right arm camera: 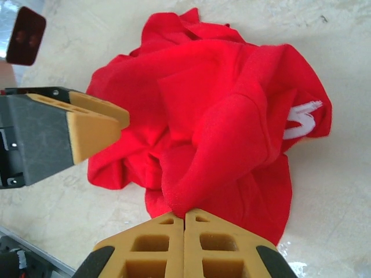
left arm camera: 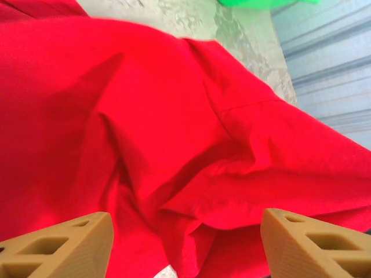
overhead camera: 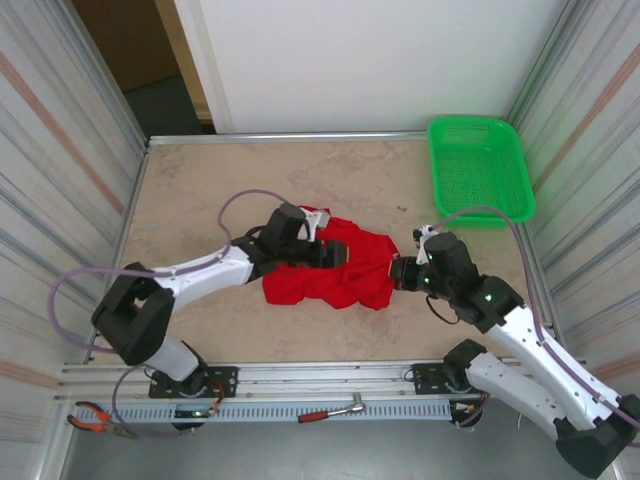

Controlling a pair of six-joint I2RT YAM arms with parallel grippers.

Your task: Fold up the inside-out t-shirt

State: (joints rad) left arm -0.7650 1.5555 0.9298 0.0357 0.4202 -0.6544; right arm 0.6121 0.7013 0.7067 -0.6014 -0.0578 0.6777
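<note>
**Garment.** The red t-shirt lies crumpled in a heap on the bench. It is well clear of the green basket and nearer the arm bases than the basket is. The right wrist view shows the t-shirt bunched in overlapping folds, with white lettering at one edge.

**Left gripper.** The left gripper sits on the side of the heap away from the basket. Its fingers are spread wide over the cloth and nothing is pinched between them. In its own camera the left gripper has both tips low against the t-shirt. A strip of the basket shows beyond. Both left fingers are above the heap.

**Right gripper.** The right gripper is at the side of the heap toward the basket. The fingers of the right gripper are pressed together, and their tips touch a fold of cloth. I cannot tell whether any fabric is caught between them.
</note>
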